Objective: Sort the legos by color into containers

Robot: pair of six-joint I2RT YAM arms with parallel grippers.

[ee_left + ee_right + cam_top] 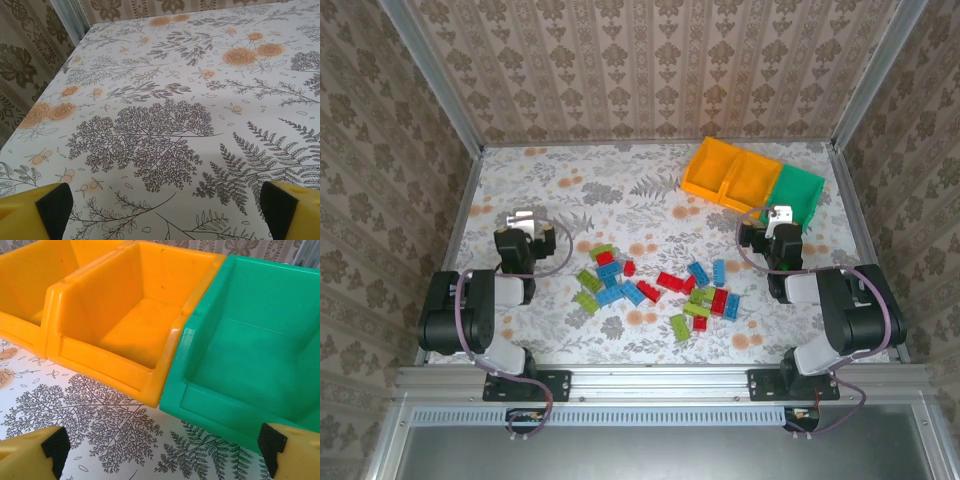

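Note:
The legos lie scattered across the near middle of the table: red bricks, blue bricks and lime green bricks. The containers stand in a row at the back right, two orange bins and a green bin, all empty. My left gripper is open over bare cloth, left of the bricks. My right gripper is open just in front of the middle orange bin and the green bin. Neither gripper holds anything.
A flowered cloth covers the table. Metal frame rails and patterned walls close in the left, right and back sides. The left orange bin's front wall sits at the left of the right wrist view.

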